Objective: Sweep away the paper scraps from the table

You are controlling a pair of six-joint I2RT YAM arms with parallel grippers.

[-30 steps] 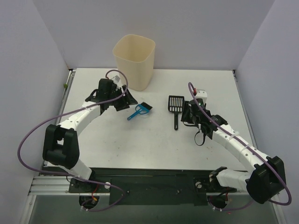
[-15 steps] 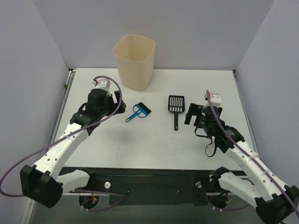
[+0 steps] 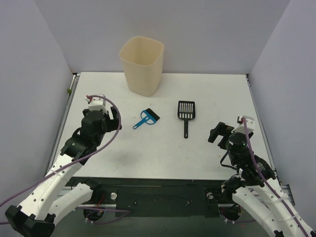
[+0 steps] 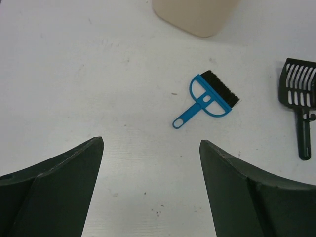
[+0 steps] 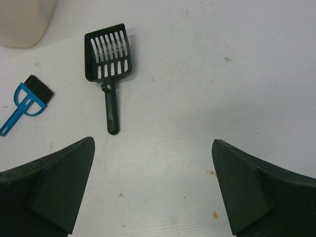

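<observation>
No paper scraps show on the white table [image 3: 163,148] in any view; they are hidden or out of view. My left gripper [image 3: 114,118] [image 4: 150,143] hangs open over the left side with only bare table between its fingers. On the right my right gripper [image 3: 217,132] [image 5: 153,143] is also open and holds nothing. A small blue brush [image 3: 146,118] [image 4: 210,96] lies flat between the arms, ahead and to the right of the left gripper. The black slotted scoop [image 3: 186,111] [image 5: 108,54] lies flat ahead and left of the right gripper.
A cream plastic bin [image 3: 142,64] [image 4: 197,15] stands upright at the back centre-left. Pale panels wall the table on the left, back and right. Small brown specks mark the table in front of the right gripper.
Both arms have drawn back toward the near edge, away from the brush and the scoop, and both grippers have opened wider. The brush shifted slightly; the scoop has not moved.
</observation>
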